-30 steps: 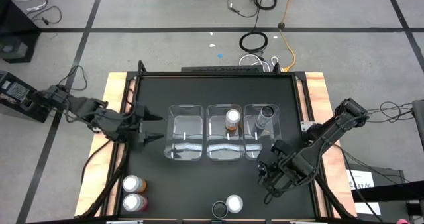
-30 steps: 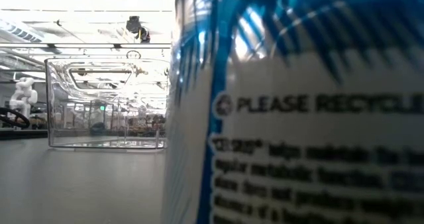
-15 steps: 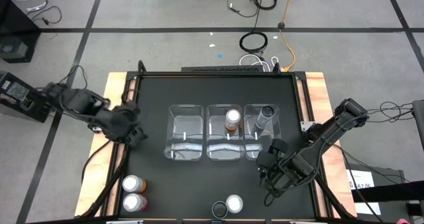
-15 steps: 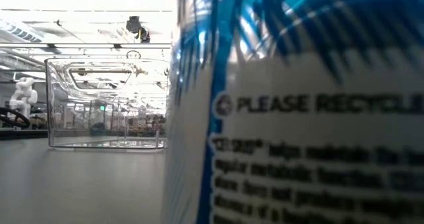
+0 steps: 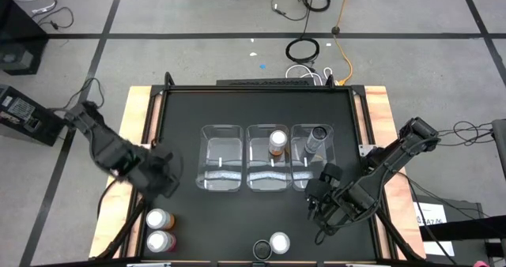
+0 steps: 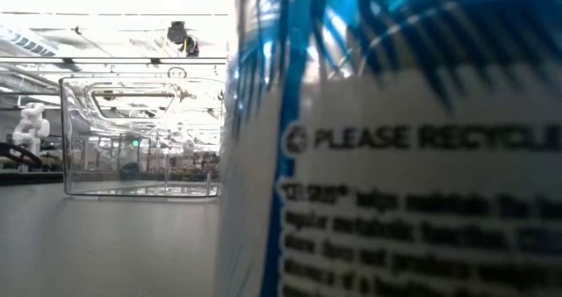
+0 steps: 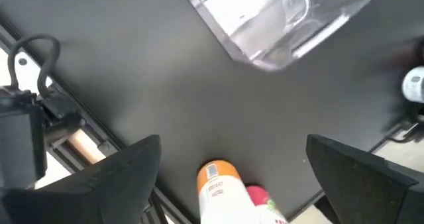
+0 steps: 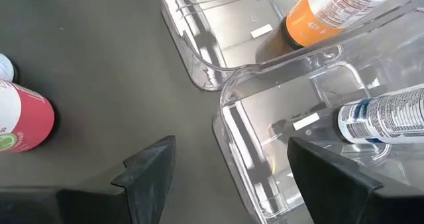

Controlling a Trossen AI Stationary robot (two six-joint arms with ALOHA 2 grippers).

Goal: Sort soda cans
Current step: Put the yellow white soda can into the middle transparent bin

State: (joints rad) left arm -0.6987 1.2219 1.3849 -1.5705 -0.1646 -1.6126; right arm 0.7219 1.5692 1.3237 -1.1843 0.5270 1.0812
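Observation:
In the high view, an orange can (image 5: 158, 218) and a pink can (image 5: 160, 241) stand upright side by side at the table's near-left corner. My left gripper (image 5: 166, 180) hovers open just beyond them; its wrist view shows the orange can (image 7: 215, 184) and the pink can (image 7: 265, 203) below the open fingers (image 7: 233, 144). Another orange can (image 5: 277, 143) stands in the middle bin, and a dark can (image 5: 316, 139) in the right bin. A silver-topped can (image 5: 279, 242) and a dark one (image 5: 262, 250) stand at the near edge. My right gripper (image 5: 319, 197) waits open near the right bin.
Three clear plastic bins (image 5: 220, 168) stand in a row at the table's middle; the left one holds no can. A blue-and-white can (image 6: 395, 139) fills most of the low view. The right wrist view shows a pink can (image 8: 20, 118) beside the bins (image 8: 265, 98).
My left gripper has swung away from the left bin, toward the table's near-left corner, and now hangs just beyond the orange and pink cans. It has also turned. The cans and bins have not moved.

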